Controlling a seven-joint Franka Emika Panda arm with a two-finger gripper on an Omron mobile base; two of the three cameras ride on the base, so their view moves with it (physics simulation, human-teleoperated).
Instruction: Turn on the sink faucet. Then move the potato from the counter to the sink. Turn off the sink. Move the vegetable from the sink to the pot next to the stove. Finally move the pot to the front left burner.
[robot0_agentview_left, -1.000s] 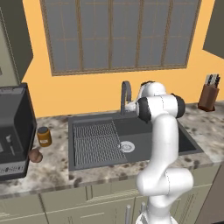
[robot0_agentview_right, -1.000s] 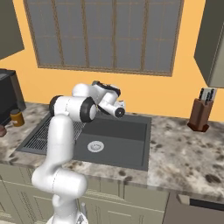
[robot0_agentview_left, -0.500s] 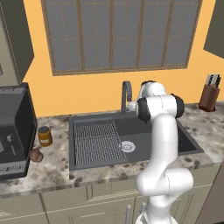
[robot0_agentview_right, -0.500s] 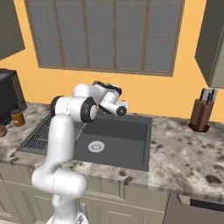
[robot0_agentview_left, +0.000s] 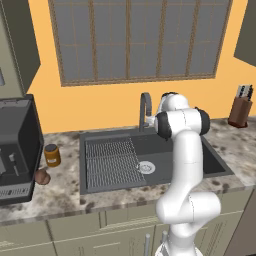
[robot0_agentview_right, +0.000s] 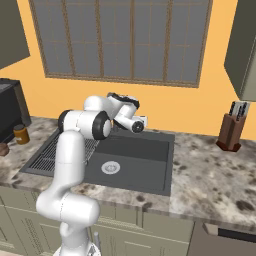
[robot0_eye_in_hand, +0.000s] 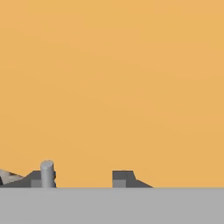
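claw (robot0_eye_in_hand: 81, 180) by the faucet (robot0_agentview_left: 145, 111), facing the orange wall (robot0_eye_in_hand: 113, 87).

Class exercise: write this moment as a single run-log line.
step: turn on faucet | gripper: open, at faucet, facing wall | potato: on counter by coffee machine | sink: no potato

The gripper (robot0_eye_in_hand: 81, 179) is cut by the hand view's bottom edge — its gap seems open; beside it the faucet (robot0_agentview_left: 145, 110) base shows just left of the arm (robot0_agentview_left: 182, 150).
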